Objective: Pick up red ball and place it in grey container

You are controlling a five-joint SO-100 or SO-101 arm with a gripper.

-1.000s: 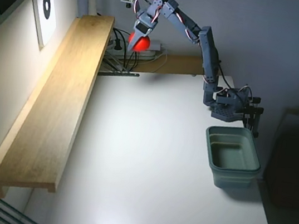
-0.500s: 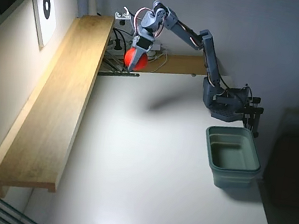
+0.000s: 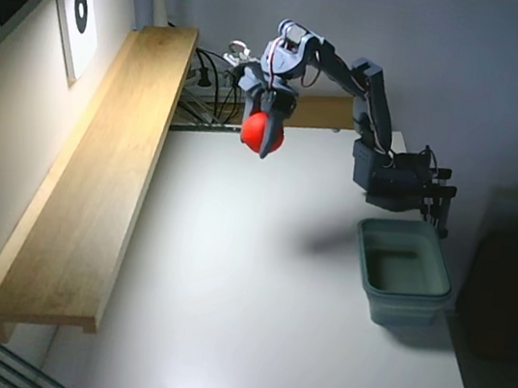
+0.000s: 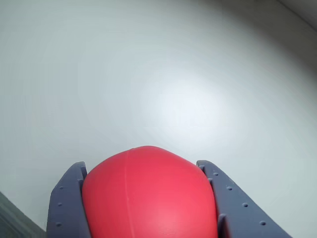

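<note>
red ball [image 3: 261, 131] clamped betw both fingers of claw [image 3: 265, 146], lifted off table [image 3: 248, 329].

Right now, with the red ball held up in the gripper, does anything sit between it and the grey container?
Nothing visible does. The gripper holds the red ball above the white table, and the stretch of table between it and the grey container is bare. The container looks empty, and the arm's base stands just behind it.
</note>
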